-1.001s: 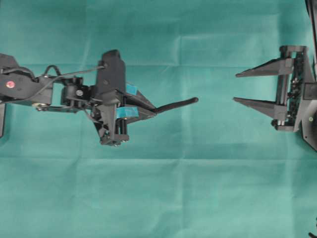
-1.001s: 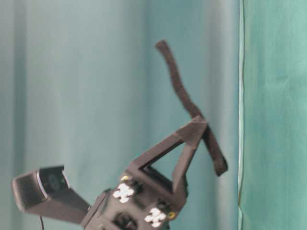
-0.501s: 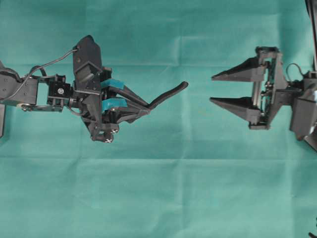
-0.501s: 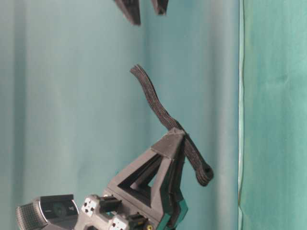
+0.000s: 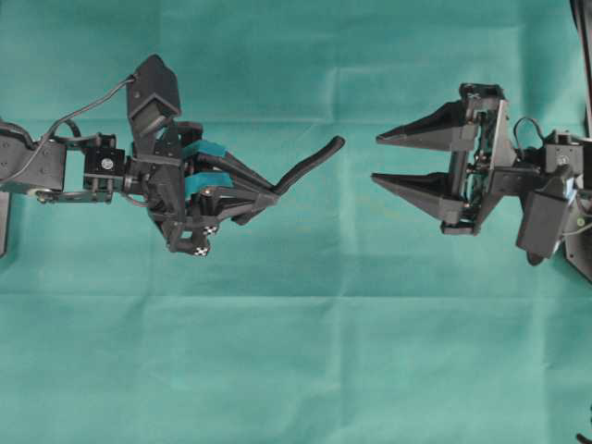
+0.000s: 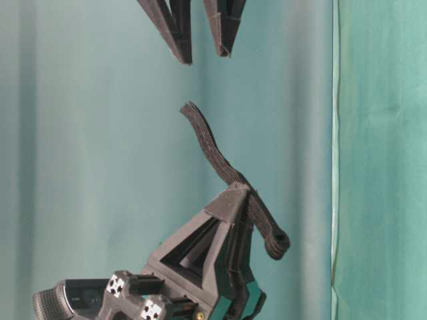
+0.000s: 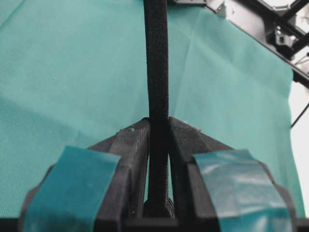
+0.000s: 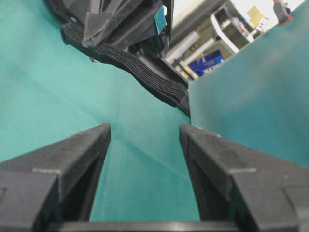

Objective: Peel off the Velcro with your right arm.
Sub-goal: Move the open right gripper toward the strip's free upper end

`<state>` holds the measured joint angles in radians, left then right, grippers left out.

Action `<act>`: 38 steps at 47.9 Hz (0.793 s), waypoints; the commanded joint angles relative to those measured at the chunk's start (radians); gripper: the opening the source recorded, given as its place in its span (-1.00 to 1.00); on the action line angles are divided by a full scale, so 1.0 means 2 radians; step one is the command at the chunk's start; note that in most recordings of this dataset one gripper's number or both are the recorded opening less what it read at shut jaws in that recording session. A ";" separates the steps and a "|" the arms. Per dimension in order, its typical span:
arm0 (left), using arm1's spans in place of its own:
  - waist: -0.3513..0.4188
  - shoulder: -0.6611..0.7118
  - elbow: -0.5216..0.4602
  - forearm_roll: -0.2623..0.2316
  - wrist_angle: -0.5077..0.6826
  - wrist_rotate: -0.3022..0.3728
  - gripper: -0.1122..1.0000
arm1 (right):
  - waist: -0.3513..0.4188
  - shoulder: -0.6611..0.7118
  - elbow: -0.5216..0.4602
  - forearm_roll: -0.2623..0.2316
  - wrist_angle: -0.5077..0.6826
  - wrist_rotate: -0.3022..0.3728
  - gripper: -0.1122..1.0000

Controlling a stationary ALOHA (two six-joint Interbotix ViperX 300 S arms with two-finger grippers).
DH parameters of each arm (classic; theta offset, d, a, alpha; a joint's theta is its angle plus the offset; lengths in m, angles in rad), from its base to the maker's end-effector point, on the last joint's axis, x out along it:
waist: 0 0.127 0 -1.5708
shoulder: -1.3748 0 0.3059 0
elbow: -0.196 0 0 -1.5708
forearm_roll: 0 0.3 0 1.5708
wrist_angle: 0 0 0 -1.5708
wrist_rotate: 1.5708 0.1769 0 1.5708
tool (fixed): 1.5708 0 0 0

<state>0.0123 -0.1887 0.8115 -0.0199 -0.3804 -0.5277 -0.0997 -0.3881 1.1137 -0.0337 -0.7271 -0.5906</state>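
Green cloth (image 5: 296,370): one Velcro (image 5: 310,162), two tools.

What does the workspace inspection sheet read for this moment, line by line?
Surface: green cloth over the table, creased, bare where it shows.
Job's things: Velcro, a black strap, pinched partway along, its free end jutting toward the other arm; layers not visibly parted.
Clutter: nothing seen.
Grippers: left gripper, teal pads, shut on the strap; right gripper, plain black fingers, open, short of the strap's tip, not touching.
Cables: black cable looping along the left arm; short loop by the right wrist.
Surroundings: green backdrop behind; shelving and equipment blurred, in the right wrist view.
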 commanded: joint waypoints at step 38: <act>0.007 -0.012 -0.003 -0.002 -0.005 -0.025 -0.63 | -0.008 0.055 -0.046 0.000 -0.037 -0.025 -0.35</act>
<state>0.0199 -0.1887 0.8145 -0.0230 -0.3804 -0.5768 -0.1089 -0.2792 1.0446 -0.0337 -0.7869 -0.6397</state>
